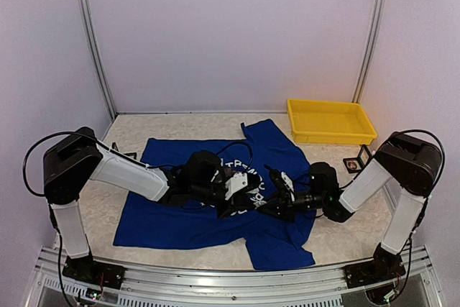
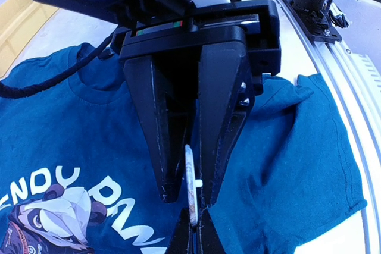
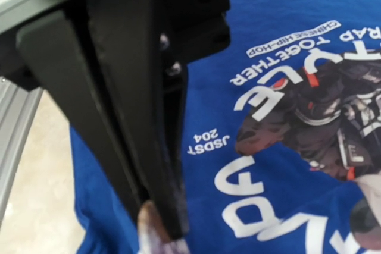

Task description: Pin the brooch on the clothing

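The shirt (image 1: 169, 159) lies spread flat, print up. Over its chest the left gripper (image 1: 237, 186) clamps the brooch (image 2: 189, 179) edge-on. The right gripper (image 1: 279, 193) meets it, jaws nearly together; I cannot tell whether they hold anything. A tug between them could twist or drop the brooch.

Both arms are reaching in low toward the middle. My left arm (image 1: 129, 174) comes from one side and my right arm (image 1: 366, 181) from the other, wrists facing each other. My left gripper (image 2: 191, 209) is clamped tight, pinching the brooch (image 2: 190, 185) edge-on between the tips. My right gripper (image 3: 162, 227) is just across from it with its fingers close together, but honestly I can't tell if it's gripping anything.
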Robot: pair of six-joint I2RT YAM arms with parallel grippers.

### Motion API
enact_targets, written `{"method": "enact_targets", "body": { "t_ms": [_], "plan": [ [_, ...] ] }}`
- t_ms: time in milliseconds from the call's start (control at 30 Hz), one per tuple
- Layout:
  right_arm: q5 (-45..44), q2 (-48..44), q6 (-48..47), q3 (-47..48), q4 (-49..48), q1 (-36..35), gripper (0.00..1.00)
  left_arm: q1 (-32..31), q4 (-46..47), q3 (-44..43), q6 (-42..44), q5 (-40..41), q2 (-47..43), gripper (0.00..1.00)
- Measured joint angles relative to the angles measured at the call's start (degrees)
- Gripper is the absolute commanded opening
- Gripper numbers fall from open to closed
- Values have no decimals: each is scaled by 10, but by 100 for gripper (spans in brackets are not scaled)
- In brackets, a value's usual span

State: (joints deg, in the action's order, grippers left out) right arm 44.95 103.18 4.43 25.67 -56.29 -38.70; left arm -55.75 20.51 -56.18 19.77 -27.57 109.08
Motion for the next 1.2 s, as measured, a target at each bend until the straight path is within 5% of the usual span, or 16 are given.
{"method": "enact_targets", "body": {
  "t_ms": [667, 967, 1200],
  "plan": [
    [-9, 0, 39, -9, -18, 2, 10, -1, 3, 0, 0, 14, 0, 0],
    [-12, -2, 44, -13, -22, 9, 39, -3, 6, 0, 3, 16, 0, 0],
    [-10, -78, 25, -48, -10, 24, 44, -14, 2, 6, 14, 50, 0, 0]
  ]
}}
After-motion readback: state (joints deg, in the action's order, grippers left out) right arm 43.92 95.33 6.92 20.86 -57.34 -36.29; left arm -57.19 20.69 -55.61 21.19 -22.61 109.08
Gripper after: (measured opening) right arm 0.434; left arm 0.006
